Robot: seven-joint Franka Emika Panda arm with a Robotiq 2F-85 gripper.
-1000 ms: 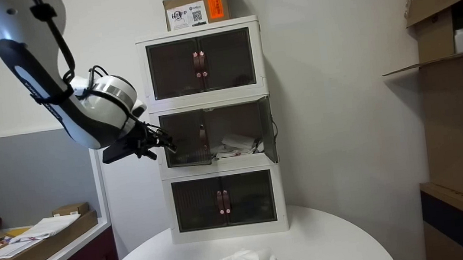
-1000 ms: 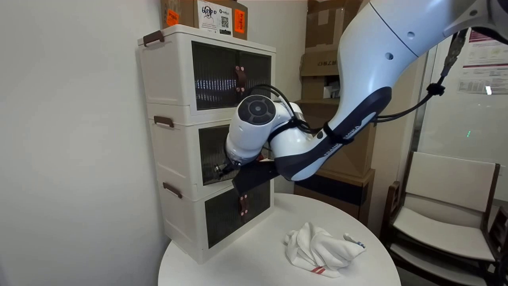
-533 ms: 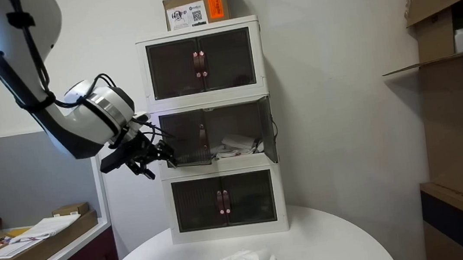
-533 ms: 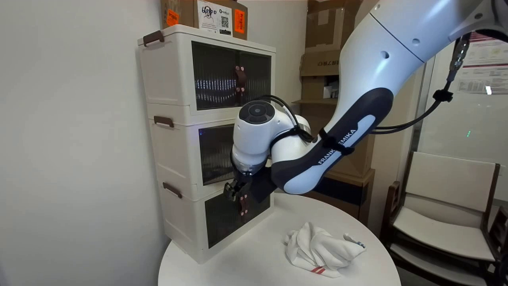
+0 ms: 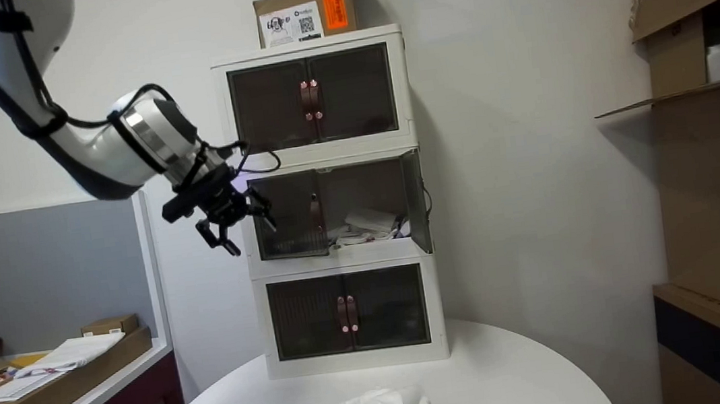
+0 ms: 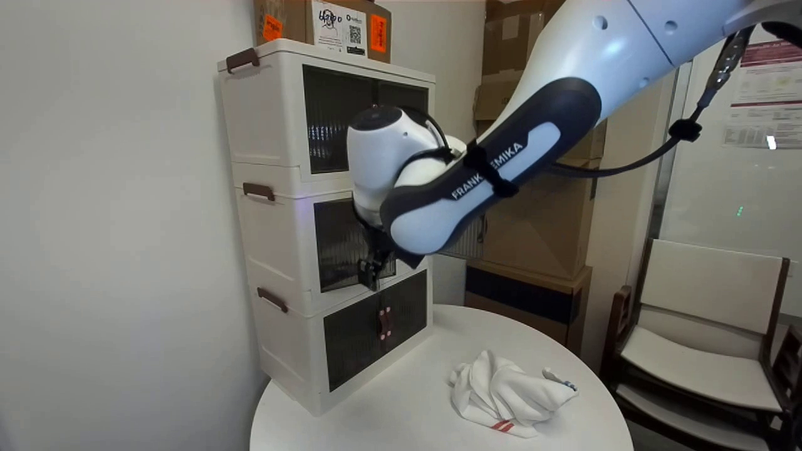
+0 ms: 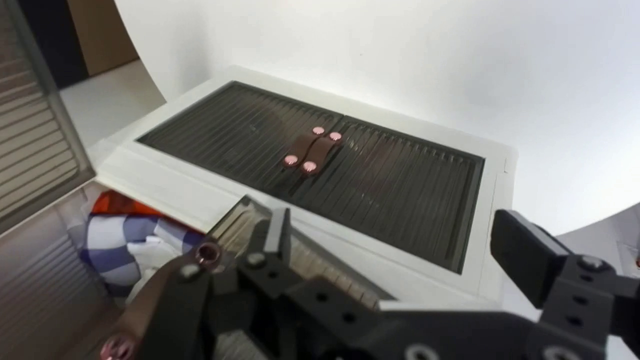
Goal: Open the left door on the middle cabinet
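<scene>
The middle cabinet [image 5: 366, 255] is the white box in the middle of a stack of three. Its left door [image 5: 293, 213], a ribbed dark-looking pane with a brown handle, stands slightly ajar in both exterior views [image 6: 335, 244]. Its right door [image 5: 417, 202] is swung wide open, and white cloths [image 5: 369, 221] lie inside. My gripper [image 5: 251, 236] is open and empty, in front of the left door's outer side, fingers pointing down and forward. In the wrist view my open fingers [image 7: 395, 230] span the left door's pane [image 7: 312, 257]; its handle [image 7: 160, 285] is blurred beside one finger.
The top cabinet [image 5: 320, 152] and bottom cabinet [image 5: 357, 359] have shut doors. A white cloth [image 6: 507, 394] lies on the round white table [image 6: 376, 426]. Cardboard boxes [image 5: 718, 188] stand at the side, and a carton [image 5: 305, 15] sits on top.
My gripper dips, then rises again. It has turned so that its fingers point more downward, and they stay wide open. The doors show no clear movement.
</scene>
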